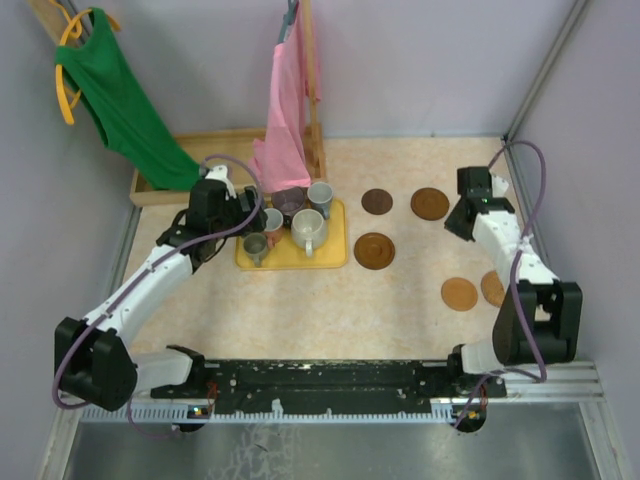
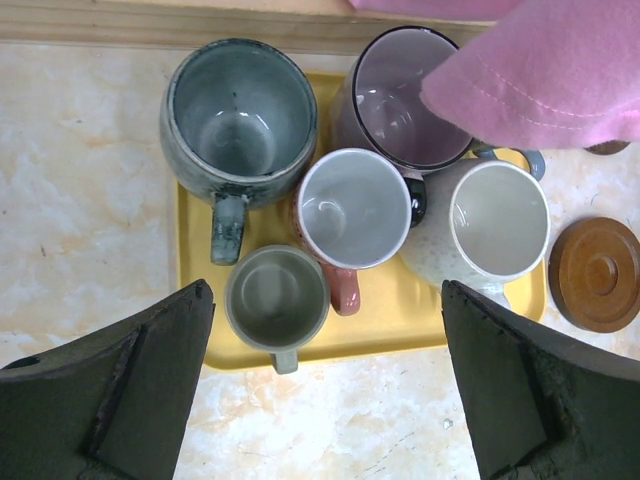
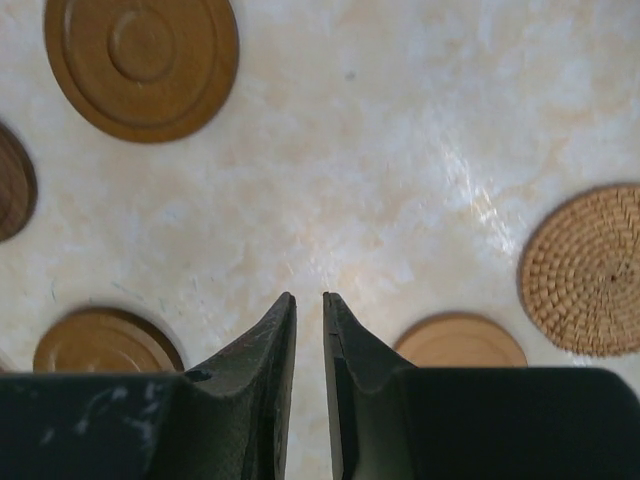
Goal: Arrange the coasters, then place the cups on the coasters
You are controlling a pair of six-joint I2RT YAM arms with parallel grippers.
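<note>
Several cups stand packed on a yellow tray (image 1: 335,255). In the left wrist view they are a dark grey-green cup (image 2: 238,120), a mauve one (image 2: 395,95), a pink-handled one (image 2: 352,208), a cream one (image 2: 497,218) and a small grey-green one (image 2: 277,297). My left gripper (image 1: 248,212) hovers over the tray's near-left side, open and empty (image 2: 325,290). Several coasters lie to the right: dark ones (image 1: 377,201), (image 1: 429,204), (image 1: 374,250) and a tan one (image 1: 459,293). My right gripper (image 1: 458,222) hangs above bare table among them, shut to a thin slit (image 3: 309,295) and holding nothing.
A pink cloth (image 1: 285,110) hangs from a wooden rack over the tray's back and covers part of the mauve cup (image 2: 550,70). A green garment (image 1: 125,105) hangs at the back left above a wooden box (image 1: 150,190). A woven coaster (image 3: 585,270) lies at the right.
</note>
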